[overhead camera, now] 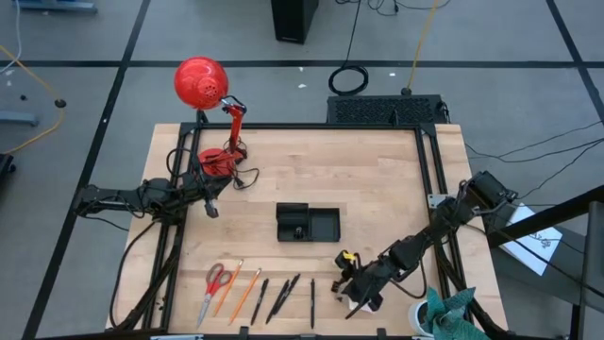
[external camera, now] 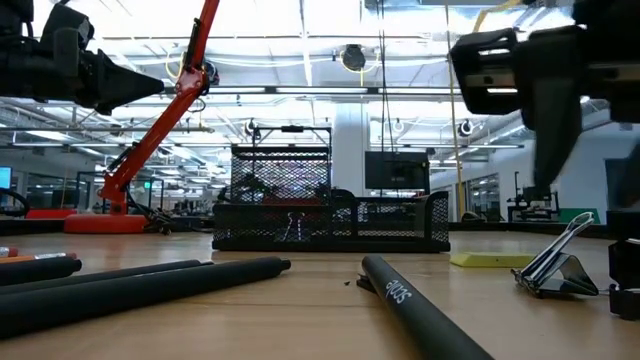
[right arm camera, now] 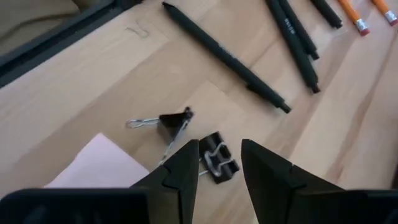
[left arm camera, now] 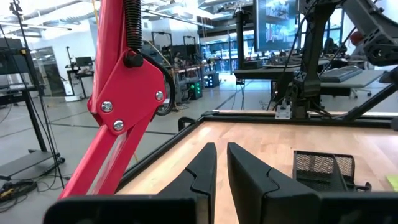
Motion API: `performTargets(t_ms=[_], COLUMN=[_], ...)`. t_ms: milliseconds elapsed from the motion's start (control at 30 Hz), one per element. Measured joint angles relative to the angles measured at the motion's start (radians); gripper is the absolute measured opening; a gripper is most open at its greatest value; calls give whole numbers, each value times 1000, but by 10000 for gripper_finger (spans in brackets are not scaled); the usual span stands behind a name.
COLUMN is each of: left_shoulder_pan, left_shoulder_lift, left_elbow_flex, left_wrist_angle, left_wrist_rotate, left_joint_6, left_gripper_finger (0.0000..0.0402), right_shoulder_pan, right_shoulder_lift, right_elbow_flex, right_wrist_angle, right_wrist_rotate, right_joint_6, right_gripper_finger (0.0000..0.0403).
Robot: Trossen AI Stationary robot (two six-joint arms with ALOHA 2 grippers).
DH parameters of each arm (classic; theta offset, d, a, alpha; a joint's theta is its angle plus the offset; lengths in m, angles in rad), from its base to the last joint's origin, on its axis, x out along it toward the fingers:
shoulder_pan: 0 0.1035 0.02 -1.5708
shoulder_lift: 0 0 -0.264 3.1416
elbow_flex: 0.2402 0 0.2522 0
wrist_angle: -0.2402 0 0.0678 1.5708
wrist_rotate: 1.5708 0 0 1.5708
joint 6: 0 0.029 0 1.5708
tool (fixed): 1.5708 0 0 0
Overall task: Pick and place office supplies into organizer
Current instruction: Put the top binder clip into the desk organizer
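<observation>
- A wooden tabletop (overhead camera: pixel 377 179) is seen from above, with the black mesh organizer (overhead camera: pixel 308 224) near its middle.
- The office supplies are laid in a row along the near edge: red-handled scissors (overhead camera: pixel 214 286), two orange pencils (overhead camera: pixel 240 292) and several dark pens (overhead camera: pixel 286 295), their long axes running roughly from the near edge toward the organizer, fanned slightly.
- In the right wrist view, one pen (right arm camera: pixel 227 57) is seen lying diagonally, and two black binder clips lie just ahead of the fingers: one binder clip (right arm camera: pixel 219 165) directly between the fingertips, the other clip (right arm camera: pixel 168 121) a little farther off with its wire handles pointing sideways.
- A pale sticky-note pad (right arm camera: pixel 102 165) lies beside the clips.
- The right gripper (right arm camera: pixel 217 160) is held low over the nearer clip, fingers parted narrowly and holding nothing.
- The left gripper (left arm camera: pixel 221 155) waits near the red desk lamp (overhead camera: pixel 212 113), fingers almost together and empty.
- Judged risk: the clip is small and low, so it could be pushed along the wood or squirted out sideways if the fingers close off-centre.
- Judged risk: the neighbouring clip or the pad could be nudged or caught, since they lie so close.
</observation>
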Motion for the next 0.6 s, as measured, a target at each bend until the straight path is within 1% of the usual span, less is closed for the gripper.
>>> performTargets(t_ms=[200,300,600], left_shoulder_pan=[0,0,0], left_shoulder_lift=[0,0,0], left_elbow_flex=[0,0,0], left_wrist_angle=[0,1,-1], left_wrist_rotate=[0,0,0], left_joint_6=[-9,-5,-1], left_gripper_finger=[47,47,47], right_shoulder_pan=[10,9,9], right_shoulder_lift=[0,0,16], right_elbow_flex=[0,0,0], right_wrist_angle=[-5,-3,4], right_wrist_rotate=[8,57,55], right_joint_6=[-22,-43,-80], right_gripper_finger=[117,117,117])
